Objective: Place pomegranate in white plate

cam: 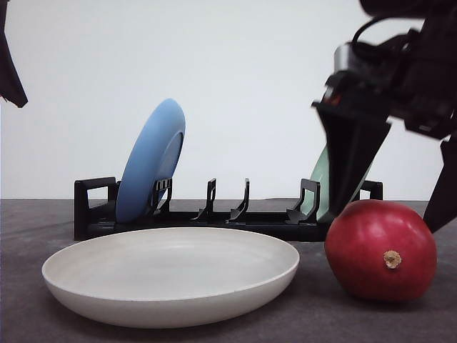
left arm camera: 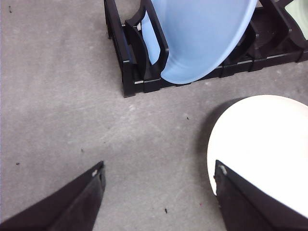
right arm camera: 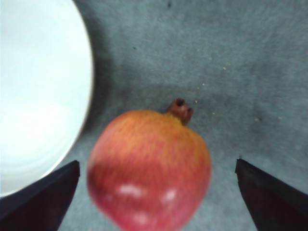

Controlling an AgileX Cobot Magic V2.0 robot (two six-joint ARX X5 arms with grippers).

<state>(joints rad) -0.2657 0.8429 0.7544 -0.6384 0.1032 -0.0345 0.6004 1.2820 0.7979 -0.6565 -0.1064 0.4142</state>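
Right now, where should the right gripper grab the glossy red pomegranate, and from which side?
Grip the glossy red pomegranate across its widest middle, coming from above. The right gripper is open with a finger on either side of the fruit. Its tan stem nub points sideways toward the camera, so the rounded flanks are free. The matte white plate lies beside it.

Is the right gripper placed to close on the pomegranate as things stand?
Probably yes: the right gripper is open, its fingers either side of the pomegranate, with nothing between. The white plate sits clear beside it.
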